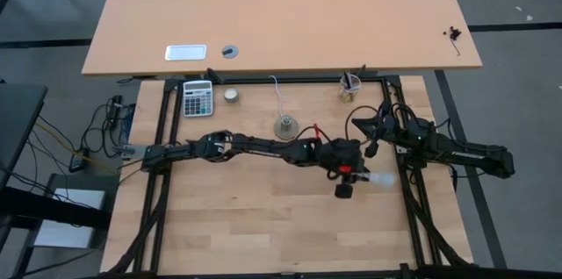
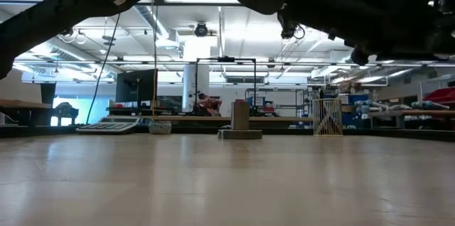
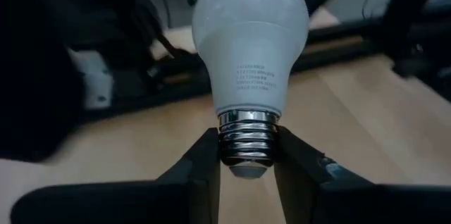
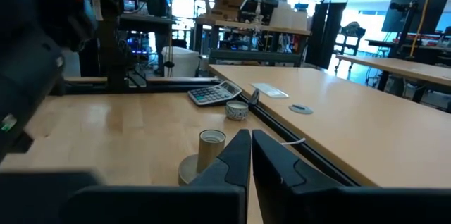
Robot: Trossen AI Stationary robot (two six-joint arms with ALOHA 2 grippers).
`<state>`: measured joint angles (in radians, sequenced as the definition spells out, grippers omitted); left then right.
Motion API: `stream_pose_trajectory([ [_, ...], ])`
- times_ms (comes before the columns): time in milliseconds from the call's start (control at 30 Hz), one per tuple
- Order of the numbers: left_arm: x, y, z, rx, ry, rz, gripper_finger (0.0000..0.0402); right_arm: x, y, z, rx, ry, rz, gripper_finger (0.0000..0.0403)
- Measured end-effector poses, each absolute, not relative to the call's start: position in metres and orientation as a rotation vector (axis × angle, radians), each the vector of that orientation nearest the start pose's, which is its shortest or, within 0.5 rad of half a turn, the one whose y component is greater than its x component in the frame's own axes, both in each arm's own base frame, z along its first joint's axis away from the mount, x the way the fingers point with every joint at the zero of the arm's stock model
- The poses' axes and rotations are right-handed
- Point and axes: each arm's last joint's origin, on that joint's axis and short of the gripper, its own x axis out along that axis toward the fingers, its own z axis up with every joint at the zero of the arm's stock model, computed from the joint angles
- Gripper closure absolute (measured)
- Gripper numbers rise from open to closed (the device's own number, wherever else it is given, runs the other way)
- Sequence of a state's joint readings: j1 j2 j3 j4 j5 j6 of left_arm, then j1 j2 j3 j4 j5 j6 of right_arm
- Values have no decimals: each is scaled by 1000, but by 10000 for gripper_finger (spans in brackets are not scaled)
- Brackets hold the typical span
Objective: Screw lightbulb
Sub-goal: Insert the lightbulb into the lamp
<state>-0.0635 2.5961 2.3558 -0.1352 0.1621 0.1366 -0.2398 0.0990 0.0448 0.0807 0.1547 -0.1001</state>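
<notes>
The white lightbulb [image 3: 250, 41] sits right in front of the left wrist camera, globe away from the fingers. My left gripper [image 3: 245, 171] is shut on its grey screw end. In the high view the bulb [image 1: 381, 177] shows right of the table's middle, at the end of my outstretched left arm. The round grey socket [image 1: 285, 125] with its thin white cord stands on its base farther back, left of the bulb, and shows upright in the low view [image 2: 239, 121]. My right gripper [image 4: 250, 146] is shut on nothing at the right side. My left gripper pinches the bulb's threaded metal screw end [image 3: 245, 139] between its two fingers, one finger [image 3: 204, 164] on each side. The fingers come from the table's left, slanting slightly down, in line with the bulb. The bulb is clear of the table, globe toward the table's right edge.
A calculator [image 1: 198, 97] and a small round tin [image 1: 231, 95] lie at the back left. A small cup [image 1: 349, 86] stands at the back right. A black frame [image 1: 408, 200] borders the wooden work surface, with a second desk [image 1: 281, 16] beyond it.
</notes>
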Motion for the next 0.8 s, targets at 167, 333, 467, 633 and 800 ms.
stream_pose_trajectory([
  [167,588,-39,211,99,304,-247,307,98,-28,179,-100,-7,-396,380],
  [333,588,-39,215,87,275,-244,307,98,-28,179,-100,-7,-395,378],
  [467,589,-38,227,74,191,-238,307,98,-28,179,-100,-7,-396,380],
  [633,590,-39,243,38,76,-245,307,98,-28,179,-100,-7,-395,378],
  [800,590,-38,252,-5,-10,-267,307,98,-28,179,-100,-7,-396,380],
])
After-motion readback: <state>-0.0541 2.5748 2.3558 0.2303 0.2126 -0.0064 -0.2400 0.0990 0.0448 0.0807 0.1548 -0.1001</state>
